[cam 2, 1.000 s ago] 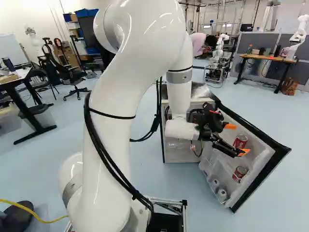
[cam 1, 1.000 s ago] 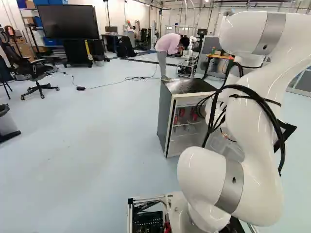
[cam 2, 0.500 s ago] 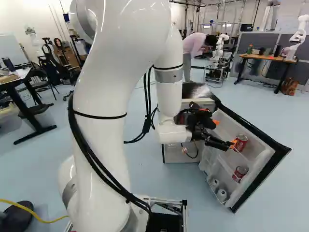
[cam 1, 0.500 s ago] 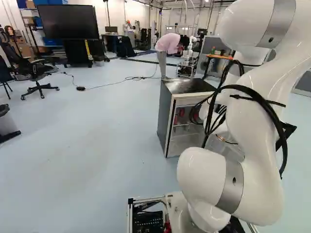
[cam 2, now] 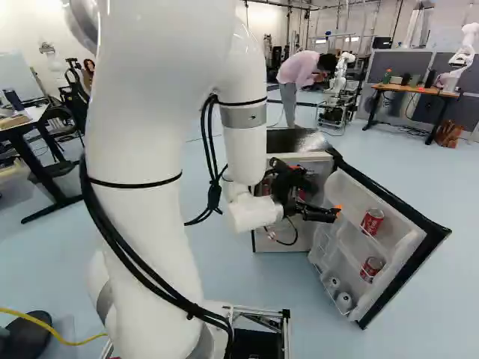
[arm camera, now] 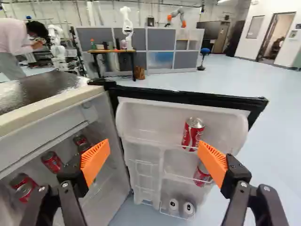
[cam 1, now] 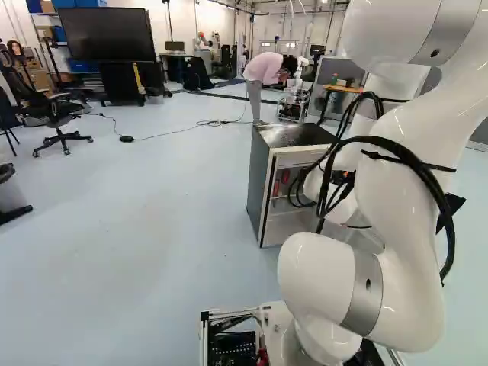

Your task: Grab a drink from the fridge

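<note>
- The fridge (cam 1: 297,137) stands ahead of the arm (cam 2: 142,202), its door (cam 2: 428,247) swung wide open and its dark top showing.
- The gripper (cam 2: 337,213) is at the opening, between the cabinet and the door in the right base view.
- The wrist view shows the gripper (arm camera: 154,157) with its jaws spread wide and holding nothing; the orange pads (arm camera: 95,161) stand well apart.
- The drinks are in the fridge, some in the door and some inside the cabinet.
- A red can (arm camera: 192,133) stands upright in the upper part of the door, ahead of the gripper and near the line of one orange pad.
- A second red can (arm camera: 201,175) sits below it in the door, partly hidden behind that same pad.
- Two pale cans (arm camera: 174,204) sit side by side at the bottom of the door, their tops showing.
- More red cans (arm camera: 51,161) are inside the cabinet, on the other pad's side; how many there are cannot be told.
- Beyond the door is a desk (arm camera: 113,51), with another robot (arm camera: 127,23) near it.
</note>
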